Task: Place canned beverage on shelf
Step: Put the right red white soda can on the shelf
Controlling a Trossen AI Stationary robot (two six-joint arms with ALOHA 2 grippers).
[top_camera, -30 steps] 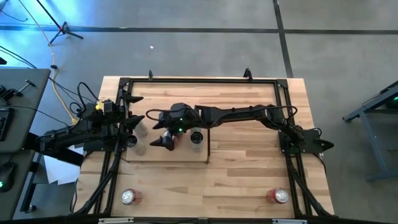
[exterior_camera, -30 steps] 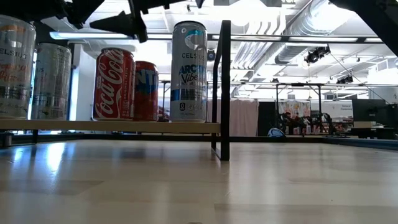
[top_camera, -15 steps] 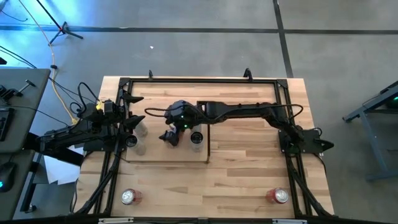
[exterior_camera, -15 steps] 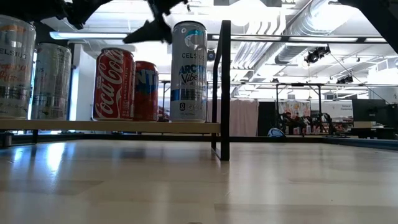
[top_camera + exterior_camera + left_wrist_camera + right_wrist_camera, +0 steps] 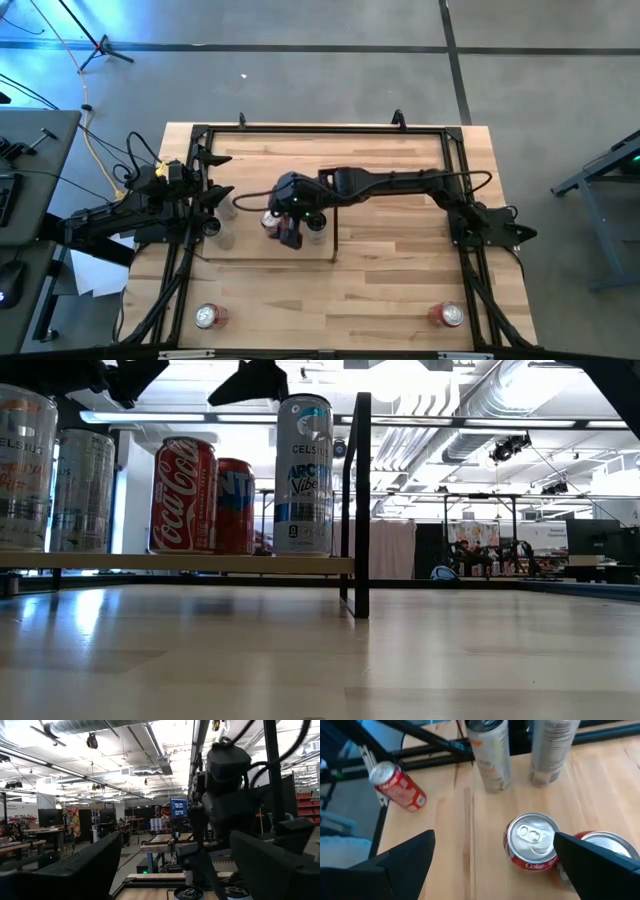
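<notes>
The shelf is a pale-wood panel with a dark upright strip on its right edge. Several cans stand upright on it: a Coca-Cola can, a red-and-blue can, a tall silver Celsius can and two tall cans farther left. My right gripper hangs open above the red cans, and the Coca-Cola can's top shows between its fingers in the right wrist view, clear of them. My left gripper waits open at the shelf's left edge.
Two red cans stand near the table's near edge, one at the left and one at the right. A black metal frame runs around the tabletop. Bare wood lies to the right of the upright strip.
My right gripper has stayed above the can tops and drawn back toward the table's right, its fingers swinging from pointing left round toward the near edge. It has stayed open with nothing in it. The cans on the shelf have not moved.
</notes>
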